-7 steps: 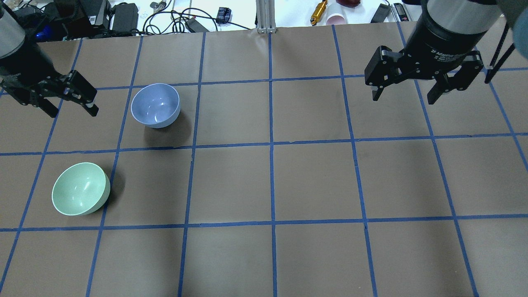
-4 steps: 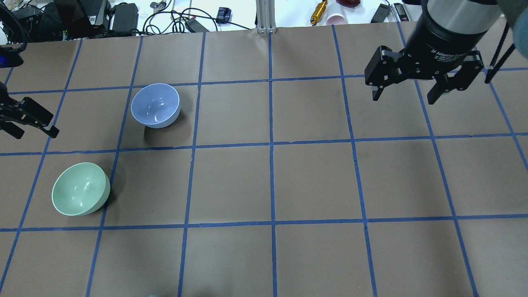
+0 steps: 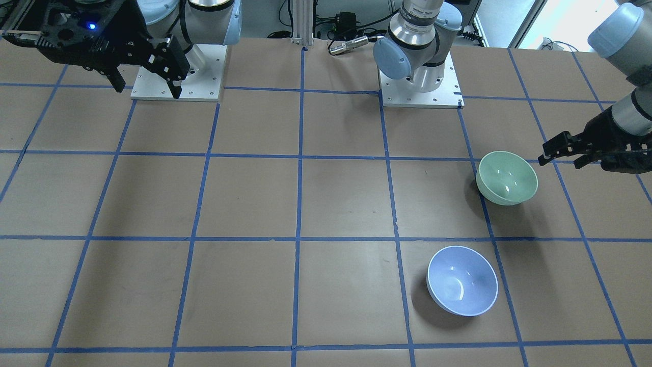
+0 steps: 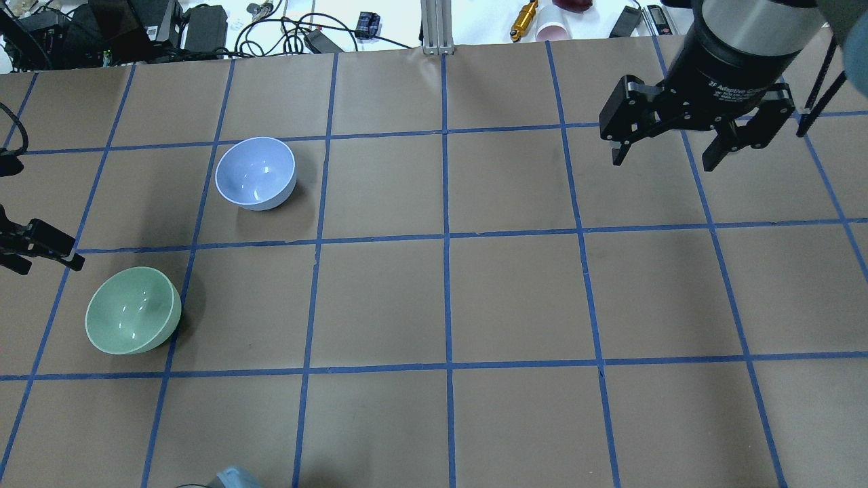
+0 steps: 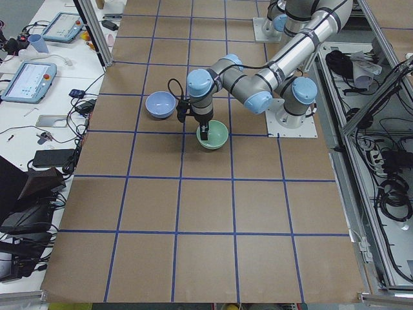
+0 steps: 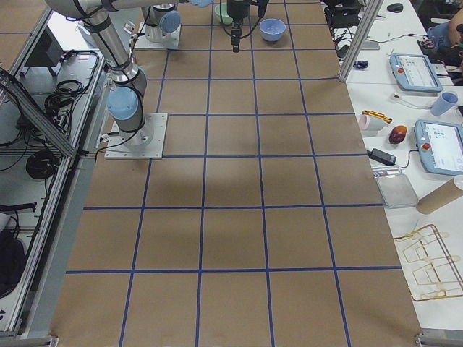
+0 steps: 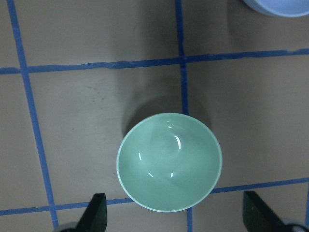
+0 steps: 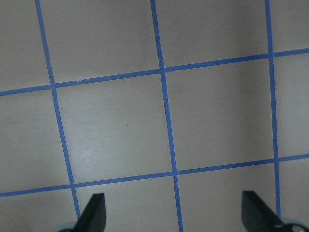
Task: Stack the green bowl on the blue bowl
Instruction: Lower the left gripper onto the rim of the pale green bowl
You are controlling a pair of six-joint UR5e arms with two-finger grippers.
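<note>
The green bowl (image 4: 133, 310) stands upright on the table at the near left; it also shows in the front view (image 3: 507, 177) and the left wrist view (image 7: 169, 162). The blue bowl (image 4: 255, 173) stands upright about one grid square farther away and to the right, apart from it (image 3: 462, 280). My left gripper (image 4: 47, 266) is open and empty, hovering just left of and above the green bowl (image 3: 560, 162). In the left wrist view the bowl lies between and ahead of the fingertips (image 7: 96, 212). My right gripper (image 4: 668, 159) is open and empty, high over the far right.
The table is brown paper with a grid of blue tape (image 4: 445, 237). Cables, a gold cylinder (image 4: 524, 19) and a pink cup (image 4: 553, 30) lie past the far edge. The two arm bases (image 3: 420, 84) stand at the robot's side.
My left gripper has moved from beside the blue bowl toward the near side, to just left of the green bowl. The right arm and both bowls have not moved.
</note>
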